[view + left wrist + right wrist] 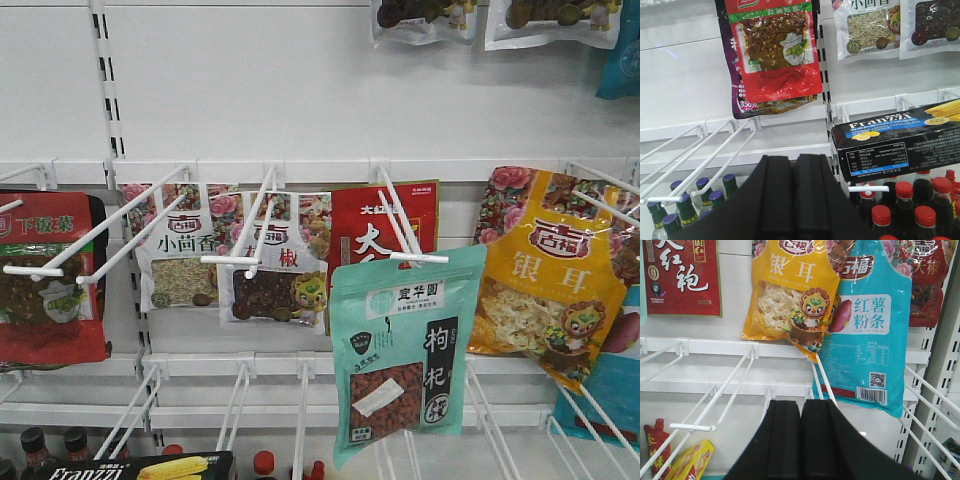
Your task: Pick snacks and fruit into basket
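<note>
The left fingers (777, 172) and the right fingers (785, 417) are both pressed together with only a thin seam between them, and neither holds anything. Just beyond and above the right fingers, a yellow dried-fungus pouch (790, 290) overlaps a blue sweet-potato-noodle pouch (867, 330), both hanging from wire hooks (822, 377). Above the left fingers, further back, hangs a red pickle pouch (775, 55), with a Franzzi box (897, 145) off to their right over capped bottles (912, 200).

I'd guess these pouches are light, soft and slick, and the fungus inside looks brittle. A pinch on a flat bottom seam, then a slide forward off the hook, seems safest.

Only the front view shows the teal goji pouch (405, 350) hanging at the very tip of its hook. No view shows any fruit or a basket.
</note>
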